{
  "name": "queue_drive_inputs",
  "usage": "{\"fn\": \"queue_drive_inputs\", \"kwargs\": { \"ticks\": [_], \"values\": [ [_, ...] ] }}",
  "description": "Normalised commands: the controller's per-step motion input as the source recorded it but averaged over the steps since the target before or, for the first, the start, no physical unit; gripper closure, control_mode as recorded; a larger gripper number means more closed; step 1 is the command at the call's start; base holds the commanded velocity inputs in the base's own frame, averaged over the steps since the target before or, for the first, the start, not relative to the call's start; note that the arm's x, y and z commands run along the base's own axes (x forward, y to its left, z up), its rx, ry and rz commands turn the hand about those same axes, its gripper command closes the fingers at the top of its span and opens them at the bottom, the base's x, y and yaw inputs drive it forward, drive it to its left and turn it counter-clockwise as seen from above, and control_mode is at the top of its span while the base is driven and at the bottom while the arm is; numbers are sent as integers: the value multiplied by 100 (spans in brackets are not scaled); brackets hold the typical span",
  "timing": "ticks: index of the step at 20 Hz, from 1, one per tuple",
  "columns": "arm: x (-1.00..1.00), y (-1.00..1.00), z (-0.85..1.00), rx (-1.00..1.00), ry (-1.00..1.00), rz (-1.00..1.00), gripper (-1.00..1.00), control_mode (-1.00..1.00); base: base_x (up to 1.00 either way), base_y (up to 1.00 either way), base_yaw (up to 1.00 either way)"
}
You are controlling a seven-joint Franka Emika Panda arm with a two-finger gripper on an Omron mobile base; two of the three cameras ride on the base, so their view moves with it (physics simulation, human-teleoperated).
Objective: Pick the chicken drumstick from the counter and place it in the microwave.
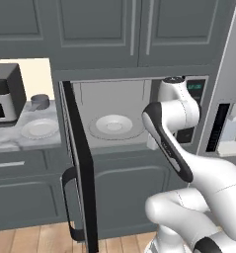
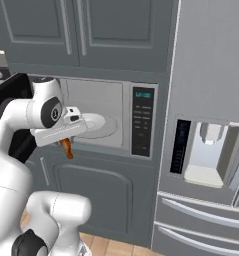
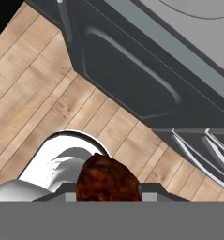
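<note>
Chicken drumstick [image 2: 66, 148] hangs clamped in the end effector [image 2: 66, 141] just outside the open microwave [image 1: 134, 112], at 8 o'clock of its turntable [image 1: 113, 125]; looks light, greasy, fairly firm, so a mid-shaft grip seems safest

The microwave [image 1: 109, 116] stands open, its door [image 1: 80, 168] swung out leftward, with the white turntable [image 1: 113, 125] inside. The white arm [image 1: 174, 128] reaches up at its right side. On the marble surface [image 1: 11, 141] to the left sit a white plate [image 1: 39, 128] and a grey cup [image 1: 40, 101].
</note>
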Motion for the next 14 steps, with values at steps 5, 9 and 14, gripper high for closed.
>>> {"fn": "queue_drive_inputs", "kwargs": {
  "ticks": [5,9,14],
  "values": [
    [0,0,0,0,0,0,100,100,39,19,0],
    [0,0,0,0,0,0,100,100,-1,0,0],
    [0,0,0,0,0,0,100,100,-17,0,0]
  ]
}}
